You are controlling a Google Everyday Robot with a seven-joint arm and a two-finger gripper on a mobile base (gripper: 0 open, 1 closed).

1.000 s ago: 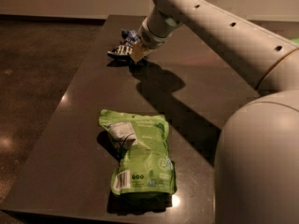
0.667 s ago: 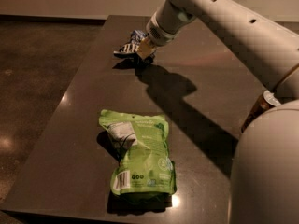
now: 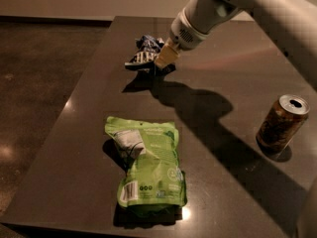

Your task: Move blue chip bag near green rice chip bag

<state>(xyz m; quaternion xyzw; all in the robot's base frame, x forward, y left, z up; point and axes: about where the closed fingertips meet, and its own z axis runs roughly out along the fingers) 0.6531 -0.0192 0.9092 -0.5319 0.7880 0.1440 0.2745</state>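
Note:
The blue chip bag (image 3: 142,51), small, dark and creased with white lettering, hangs from my gripper (image 3: 163,61) over the far part of the dark table (image 3: 233,192), its shadow on the surface below it. The gripper is shut on the bag's right side. The green rice chip bag (image 3: 148,167), a large lime-green pouch with a white label and barcode, lies flat near the table's front edge, well in front of the blue bag.
A brown drink can (image 3: 282,120) stands upright at the table's right side. My white arm (image 3: 257,9) reaches in from the upper right. Dark floor (image 3: 34,83) lies beyond the table's left edge.
My gripper has moved a little to the right and up with the blue chip bag in it. The arm's swing has brought the can into view.

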